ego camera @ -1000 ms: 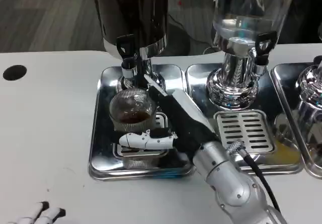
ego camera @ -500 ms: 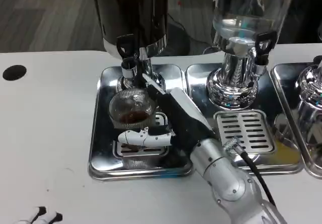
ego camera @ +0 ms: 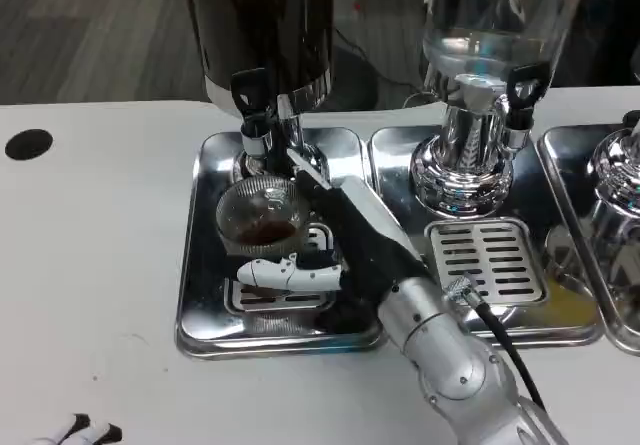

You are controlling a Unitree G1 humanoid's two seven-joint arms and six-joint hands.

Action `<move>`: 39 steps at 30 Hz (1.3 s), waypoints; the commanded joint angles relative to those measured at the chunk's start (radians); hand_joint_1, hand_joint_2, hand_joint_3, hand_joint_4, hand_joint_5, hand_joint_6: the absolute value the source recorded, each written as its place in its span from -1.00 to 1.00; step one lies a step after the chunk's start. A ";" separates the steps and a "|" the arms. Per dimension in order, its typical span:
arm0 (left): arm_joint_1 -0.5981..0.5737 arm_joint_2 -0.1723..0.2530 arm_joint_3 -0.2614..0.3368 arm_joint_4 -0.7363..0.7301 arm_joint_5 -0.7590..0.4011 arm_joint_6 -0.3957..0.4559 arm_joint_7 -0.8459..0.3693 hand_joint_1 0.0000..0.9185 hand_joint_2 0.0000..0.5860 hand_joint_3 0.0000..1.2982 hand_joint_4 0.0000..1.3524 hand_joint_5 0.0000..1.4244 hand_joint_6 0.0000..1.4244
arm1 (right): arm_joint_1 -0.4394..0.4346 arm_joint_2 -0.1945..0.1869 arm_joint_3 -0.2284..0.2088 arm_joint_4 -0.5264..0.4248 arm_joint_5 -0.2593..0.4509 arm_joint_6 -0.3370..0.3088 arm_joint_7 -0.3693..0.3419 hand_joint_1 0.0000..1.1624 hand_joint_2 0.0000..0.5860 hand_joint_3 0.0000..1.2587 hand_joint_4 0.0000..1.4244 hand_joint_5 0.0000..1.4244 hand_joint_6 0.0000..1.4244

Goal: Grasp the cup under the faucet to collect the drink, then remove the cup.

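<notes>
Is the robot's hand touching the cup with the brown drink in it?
Touching. In the head view the right hand wraps the cup: white fingers curl across its front, black fingers press its right side, with no gap showing.

One cup (ego camera: 262, 217), three dispensers (ego camera: 262, 35), three drip trays (ego camera: 200, 265), two hands (ego camera: 345, 235).

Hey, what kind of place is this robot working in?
Probably a self-serve drink station: tall dispensers with faucets stand on steel drip trays, and the right hand holds a cup under one.
</notes>
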 commanded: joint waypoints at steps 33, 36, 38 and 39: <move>-0.021 -0.005 0.007 -0.020 -0.001 -0.003 -0.089 -1.00 -0.65 -0.55 -0.72 -0.63 -0.34 | 0.005 -0.013 -0.019 0.092 0.027 -0.058 -0.044 0.30 -0.74 -0.88 -0.87 -0.82 -0.89; -0.026 -0.005 0.004 -0.019 0.001 0.000 -0.094 -1.00 -0.65 -0.55 -0.72 -0.63 -0.34 | 0.005 -0.011 -0.022 0.089 0.031 -0.065 -0.052 0.30 -0.74 -0.85 -0.81 -0.79 -0.86; -0.029 -0.007 0.001 -0.018 0.003 0.000 -0.098 -1.00 -0.65 -0.55 -0.72 -0.63 -0.34 | 0.005 -0.009 -0.024 0.087 0.031 -0.069 -0.060 0.28 -0.73 -0.82 -0.77 -0.76 -0.84; -0.030 -0.008 0.000 -0.018 0.004 0.001 -0.099 -1.00 -0.65 -0.55 -0.72 -0.63 -0.34 | 0.006 -0.007 -0.025 0.087 0.031 -0.069 -0.064 0.27 -0.72 -0.81 -0.76 -0.75 -0.83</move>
